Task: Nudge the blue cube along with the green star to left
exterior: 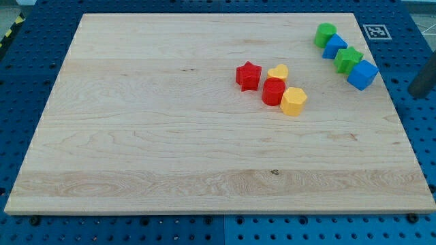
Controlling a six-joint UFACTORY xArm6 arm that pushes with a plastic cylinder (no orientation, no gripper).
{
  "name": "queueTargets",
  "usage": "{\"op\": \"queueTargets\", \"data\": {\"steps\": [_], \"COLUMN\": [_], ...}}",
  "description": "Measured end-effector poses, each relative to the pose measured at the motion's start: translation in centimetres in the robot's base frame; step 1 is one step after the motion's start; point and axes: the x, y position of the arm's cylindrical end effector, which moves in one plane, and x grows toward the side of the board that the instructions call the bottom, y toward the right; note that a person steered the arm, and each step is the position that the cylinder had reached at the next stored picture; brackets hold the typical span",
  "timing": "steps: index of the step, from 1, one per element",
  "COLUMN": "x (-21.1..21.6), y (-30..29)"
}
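Observation:
The blue cube (362, 74) sits near the board's right edge at the view's upper right. The green star (348, 60) touches it on its upper left. My tip (415, 93) shows as a dark rod at the view's right edge, off the wooden board (170, 136). It is to the right of the blue cube and slightly lower, a clear gap away, touching no block.
A second blue block (334, 46) and a green round block (325, 34) continue the diagonal row up-left of the star. A red star (248, 75), yellow heart (278, 71), red cylinder (274, 91) and yellow hexagon (293, 101) cluster near the board's middle.

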Motion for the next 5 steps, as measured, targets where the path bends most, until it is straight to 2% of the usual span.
{"op": "queueTargets", "data": {"steps": [5], "x": [-0.5], "y": [-5.3]}}
